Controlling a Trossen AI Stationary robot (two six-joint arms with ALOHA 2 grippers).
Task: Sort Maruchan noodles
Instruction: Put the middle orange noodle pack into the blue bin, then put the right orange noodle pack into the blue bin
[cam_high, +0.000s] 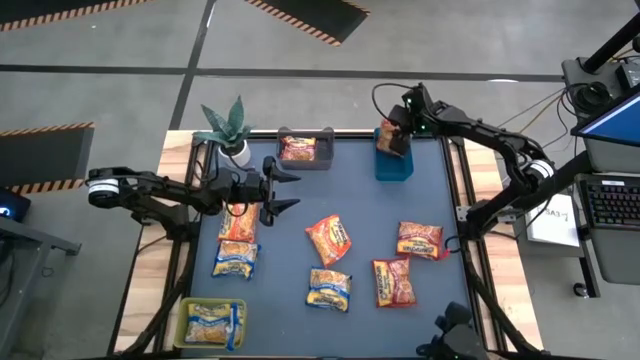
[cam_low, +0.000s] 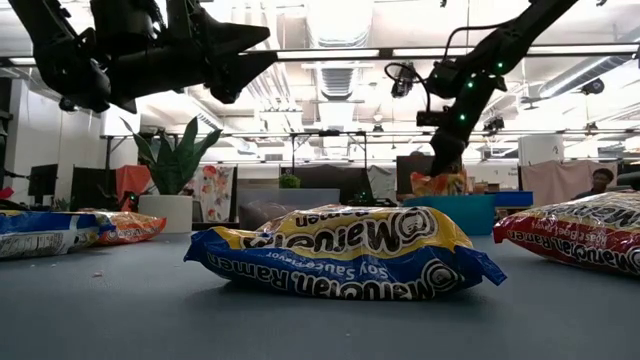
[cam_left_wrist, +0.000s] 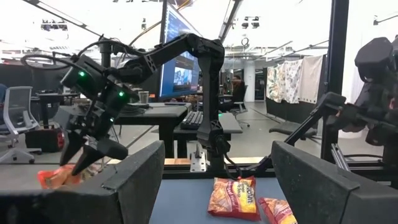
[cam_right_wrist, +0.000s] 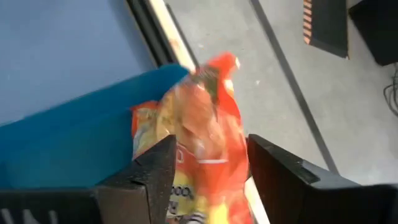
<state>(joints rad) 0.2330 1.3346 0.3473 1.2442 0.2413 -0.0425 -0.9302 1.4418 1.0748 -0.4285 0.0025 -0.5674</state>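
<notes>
Looking straight down, we see the right gripper (cam_high: 396, 133) at the upper centre-right of the frame, over the blue bin (cam_high: 393, 163), with an orange packet (cam_high: 390, 140) between its fingers. The left gripper (cam_high: 283, 189) hovers left of centre with fingers spread, beside an orange packet on the mat (cam_high: 237, 223). A dark bin (cam_high: 305, 152) at top centre holds a red packet. A yellow-green bin (cam_high: 212, 325) at lower left holds a yellow packet. A potted plant (cam_high: 226, 128) stands at upper left.
</notes>
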